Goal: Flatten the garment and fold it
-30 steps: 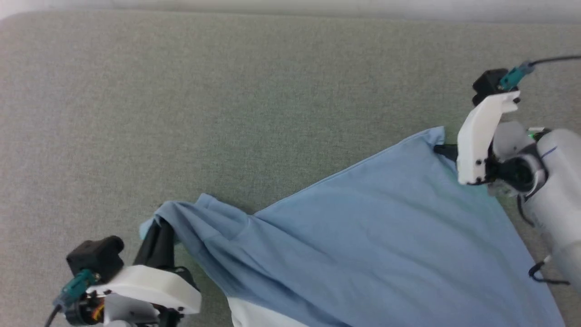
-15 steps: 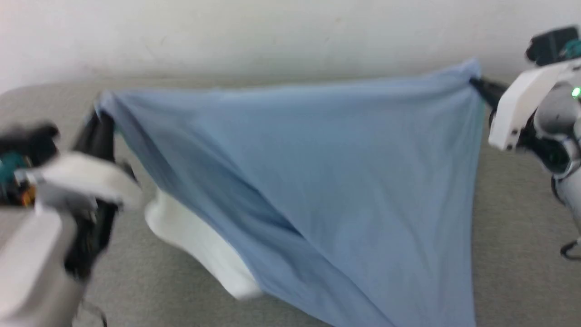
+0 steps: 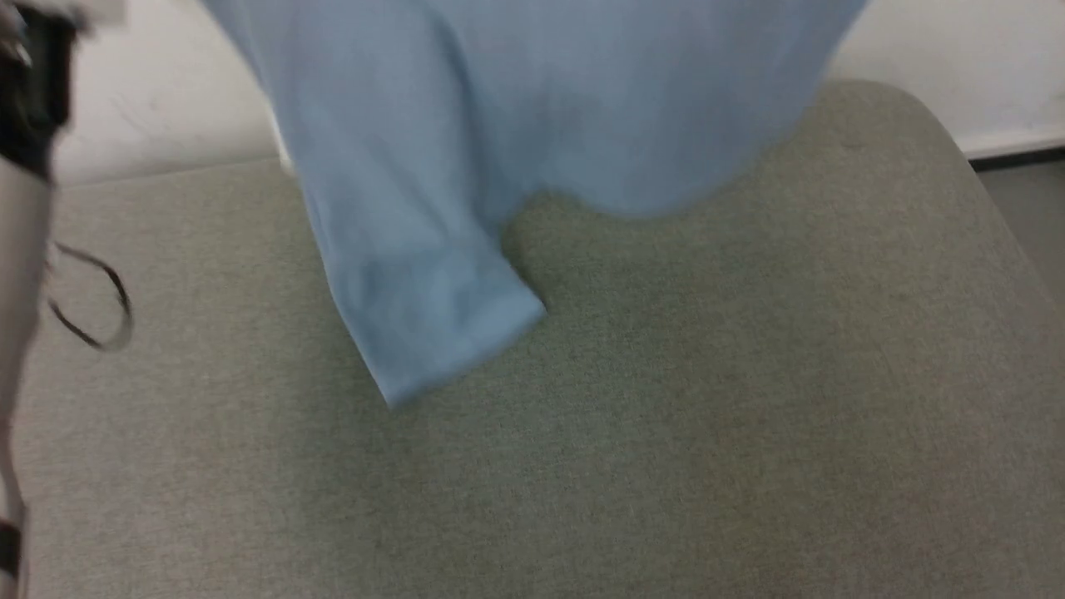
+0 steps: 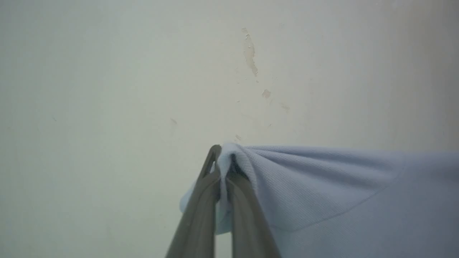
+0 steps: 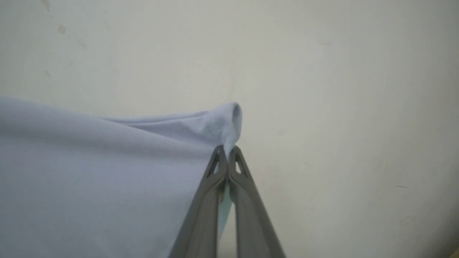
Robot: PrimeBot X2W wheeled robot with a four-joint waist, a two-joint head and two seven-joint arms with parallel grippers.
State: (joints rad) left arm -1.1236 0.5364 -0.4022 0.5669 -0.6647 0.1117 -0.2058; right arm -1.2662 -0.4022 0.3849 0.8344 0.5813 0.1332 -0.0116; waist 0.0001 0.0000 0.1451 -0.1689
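Observation:
The light-blue garment (image 3: 516,108) hangs from above the head view's top edge, lifted off the grey-green cushioned surface (image 3: 707,416). One sleeve (image 3: 433,324) dangles down to that surface. In the left wrist view my left gripper (image 4: 224,157) is shut on a bunched corner of the garment (image 4: 322,186), the cloth spreading to the right. In the right wrist view my right gripper (image 5: 226,152) is shut on another corner of the garment (image 5: 107,172), the cloth spreading to the left. Both grippers point at a pale wall.
A pale wall (image 3: 932,58) rises behind the cushioned surface. My left arm (image 3: 25,166) and a loop of black cable (image 3: 91,291) stand at the left edge. At the far right is the surface's rounded corner, with darker floor (image 3: 1032,200) beyond.
Both grippers have risen with the garment, from low over the surface to above the head view. The cloth now hangs with a sleeve dangling. The head camera has also shifted.

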